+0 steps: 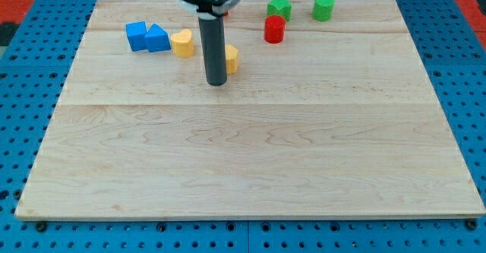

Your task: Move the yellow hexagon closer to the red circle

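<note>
Two blue blocks (147, 37) touch at the wooden board's (250, 162) upper left, a yellow heart (182, 43) just beside them. Green star (279, 7) and green cylinder (323, 7) sit near the top edge.

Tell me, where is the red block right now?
The red circle sits near the view's top, right of centre, just below the green star and up-right of my tip.

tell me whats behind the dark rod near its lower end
A yellow block sits behind the straight dark rod, only its right part showing beside my tip. Its left part is covered, so I cannot confirm its shape or whether the rod touches it.
</note>
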Controlling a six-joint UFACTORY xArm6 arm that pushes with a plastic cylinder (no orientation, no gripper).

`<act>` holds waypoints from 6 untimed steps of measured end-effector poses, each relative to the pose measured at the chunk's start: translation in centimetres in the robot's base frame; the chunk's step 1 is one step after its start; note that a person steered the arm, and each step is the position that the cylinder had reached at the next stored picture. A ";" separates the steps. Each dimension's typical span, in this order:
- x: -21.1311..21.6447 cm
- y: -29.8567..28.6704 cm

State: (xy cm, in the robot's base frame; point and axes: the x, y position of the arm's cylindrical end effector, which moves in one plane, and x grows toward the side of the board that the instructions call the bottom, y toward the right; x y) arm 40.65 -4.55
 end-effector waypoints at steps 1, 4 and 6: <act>-0.7 -7.9; -4.6 6.2; -3.7 -2.2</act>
